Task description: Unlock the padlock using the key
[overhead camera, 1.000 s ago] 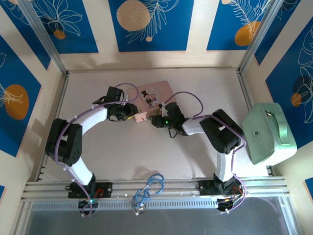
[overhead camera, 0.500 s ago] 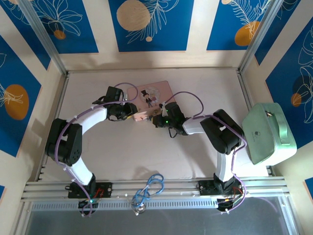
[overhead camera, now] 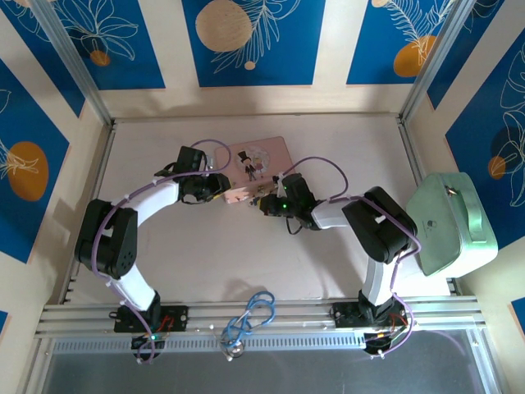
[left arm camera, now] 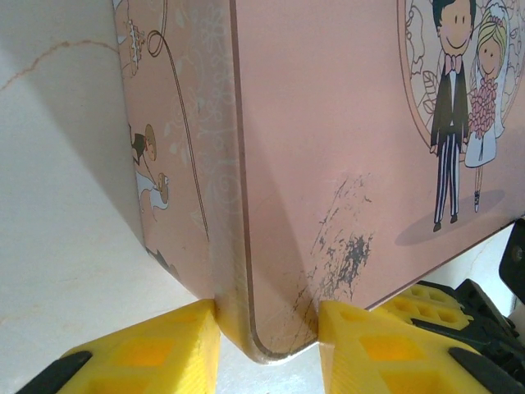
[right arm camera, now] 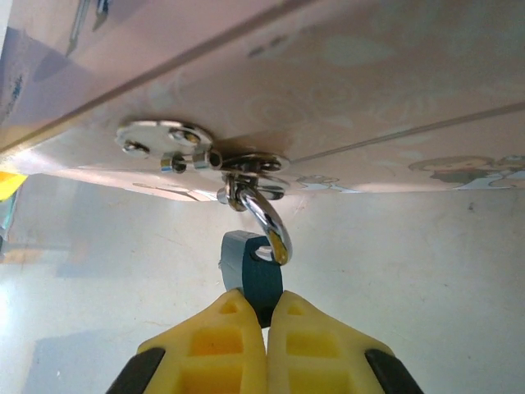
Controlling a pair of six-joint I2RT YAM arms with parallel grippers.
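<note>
Blue and small, the padlock hangs by its shackle from the latch ring on the side wall of the pink box, just above the tabletop. The right fingers are pressed together on the lower end of its body, a narrow pinch that covers the bottom face. I cannot tell whether a key sits in there. The left fingers stand one on each side of a lower corner of the box, touching it and clamped there as a brace.

The step in hand looks like steadying the lock for the turn. To do it well, hold the pinch firm and square on the flat sides so the little body cannot swivel. Any twist should run along the body's long axis. A pull away from the box would likely drag it against the left hold, since the shackle threads that small ring.

The body is dark teal-blue, flat-sided and rounded at the top shoulder. The shackle is bright polished metal, a tight curve catching the light, and it meets the body at its top edge. Whether it is latched or sprung I cannot tell.
</note>
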